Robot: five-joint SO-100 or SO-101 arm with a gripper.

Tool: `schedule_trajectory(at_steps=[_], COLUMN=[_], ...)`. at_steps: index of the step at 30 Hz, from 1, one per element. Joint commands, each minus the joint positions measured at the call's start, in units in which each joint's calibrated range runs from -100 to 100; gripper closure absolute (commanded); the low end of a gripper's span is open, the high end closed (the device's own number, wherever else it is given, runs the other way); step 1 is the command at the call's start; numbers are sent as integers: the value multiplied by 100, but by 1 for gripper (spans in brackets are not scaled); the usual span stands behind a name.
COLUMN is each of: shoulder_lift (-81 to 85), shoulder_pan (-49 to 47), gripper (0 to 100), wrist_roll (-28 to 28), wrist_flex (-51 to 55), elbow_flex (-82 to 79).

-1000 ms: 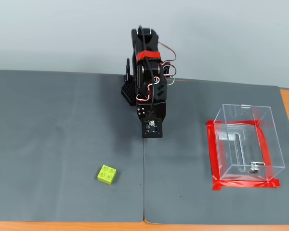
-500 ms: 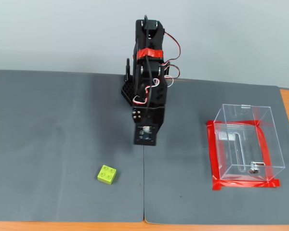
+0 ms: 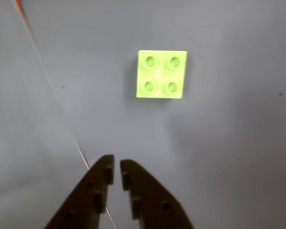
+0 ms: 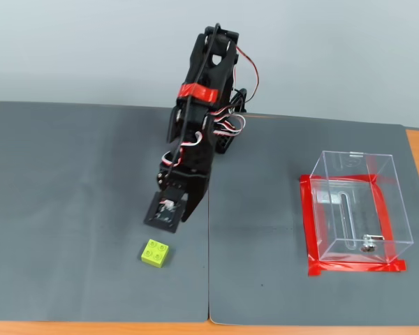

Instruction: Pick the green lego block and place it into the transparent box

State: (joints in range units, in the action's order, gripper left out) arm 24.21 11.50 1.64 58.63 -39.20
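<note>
The hand (image 3: 117, 164), fingers nearly together and empty, is cut off below; the green brick (image 3: 161, 74) lies ahead on the desk (image 3: 229, 152).

My wrist view looks straight down, close to the mat (image 3: 238, 157); my fixed view faces the arm (image 4: 199, 139) from high in front, sharing the green lego block (image 3: 161, 74).

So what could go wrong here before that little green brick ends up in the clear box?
1. The claw looks nearly shut in the wrist view and hangs short of the green brick; coming down like that, it could knock the brick away rather than grip it.
2. The clear box sits well to the right in the fixed view, so a weak grip might drop the brick on the way.
</note>
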Motion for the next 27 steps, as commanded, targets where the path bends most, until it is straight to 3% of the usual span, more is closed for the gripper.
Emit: schedule_trajectory(at_steps=[1, 7, 18, 27], shoulder_lift=[-323, -781, -832, -1052], shoulder_pan=[137, 227, -64, 10], gripper=[98, 98, 98, 69], wrist_roll=[-36, -57, -281, -234], wrist_flex=[-273, -1323, -1349, -1288], elbow_flex=[542, 551, 469, 460])
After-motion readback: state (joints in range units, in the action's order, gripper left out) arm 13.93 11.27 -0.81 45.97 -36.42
